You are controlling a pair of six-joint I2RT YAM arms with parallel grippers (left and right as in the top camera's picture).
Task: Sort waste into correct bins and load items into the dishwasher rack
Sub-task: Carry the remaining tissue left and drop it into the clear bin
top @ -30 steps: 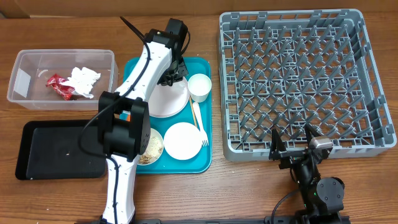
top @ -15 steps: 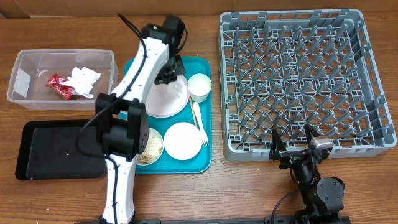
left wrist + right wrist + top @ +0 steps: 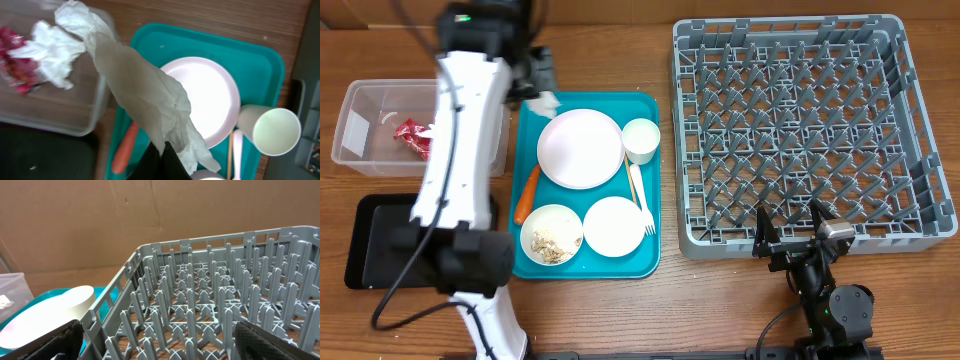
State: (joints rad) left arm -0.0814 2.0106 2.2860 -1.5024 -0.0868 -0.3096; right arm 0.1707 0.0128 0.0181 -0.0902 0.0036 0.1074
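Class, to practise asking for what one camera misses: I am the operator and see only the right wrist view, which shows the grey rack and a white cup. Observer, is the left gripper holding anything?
Observer: Yes, the left gripper is shut on a crumpled white napkin.
Operator: What is in the clear tub?
Observer: The clear tub holds a red wrapper and a second white napkin.
Operator: Any waste on the teal tray?
Observer: An orange carrot lies on the teal tray, left of the large plate.
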